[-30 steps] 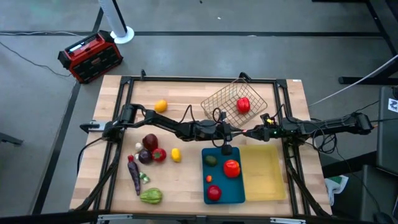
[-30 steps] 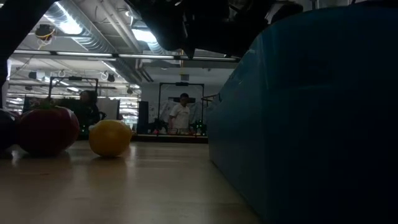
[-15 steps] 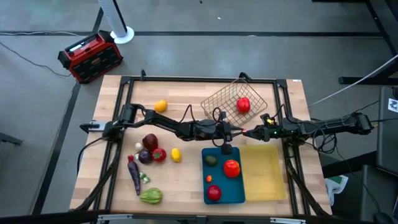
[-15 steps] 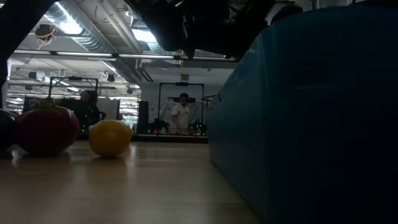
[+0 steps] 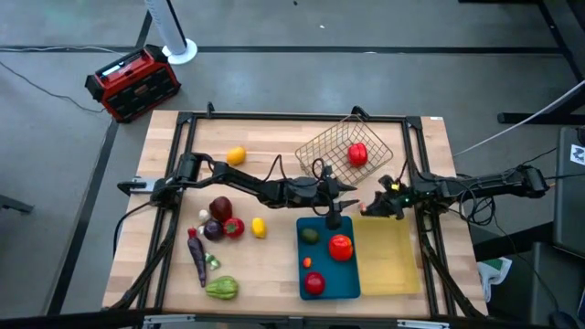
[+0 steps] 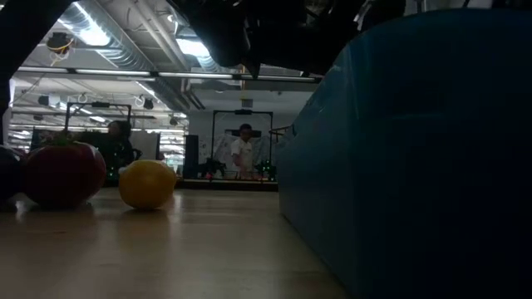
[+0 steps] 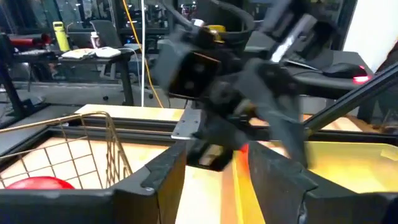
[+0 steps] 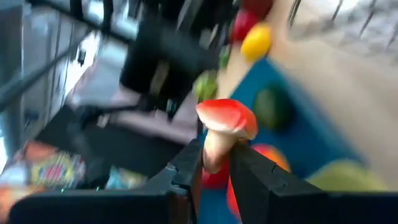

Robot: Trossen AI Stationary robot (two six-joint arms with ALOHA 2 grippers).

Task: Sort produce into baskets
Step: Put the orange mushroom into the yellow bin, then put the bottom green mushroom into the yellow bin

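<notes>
Right gripper [image 8: 214, 163] has its two dark fingers closed on the pale stem of a red-capped mushroom [image 8: 225, 127] — cap sticking up past the fingertips. From above, that right gripper [image 5: 373, 207] sits over the seam between the flat blue rectangular tray [image 5: 326, 277] and the pale yellow rectangular tray [image 5: 391, 265], near their far edges.

Left gripper [image 7: 211, 171] is spread apart with nothing between the fingers; from above the left gripper [image 5: 340, 188] hangs just off the near corner of the gold-coloured wire-mesh basket [image 5: 331, 146], very close to the right one. The left wrist camera is looking straight at the other arm's blurry wrist, with the basket's wire side [image 7: 93, 146] next to it.

Where the produce is:
- basket: one red pepper-looking thing [image 5: 357, 153]
- blue tray: a dark green round piece [image 5: 311, 236], a red tomato [image 5: 340, 246], a tiny orange bit [image 5: 307, 263] and another red piece [image 5: 314, 283]
- yellow tray: nothing in it that I can see
- loose on the wooden table [image 5: 265, 137]: an orange fruit [image 5: 236, 155] near the far left; then a cluster of a dark purple round one [image 5: 220, 207], a small red tomato [image 5: 234, 228] and a small yellow one [image 5: 259, 228]; a long dark purple piece [image 5: 197, 255] and a green pepper [image 5: 222, 288] nearer the front edge

The table-level camera shows the red tomato [image 6: 63, 173] and yellow fruit [image 6: 147, 183] side by side — the blue tray's wall [image 6: 416, 158] fills the rest.
</notes>
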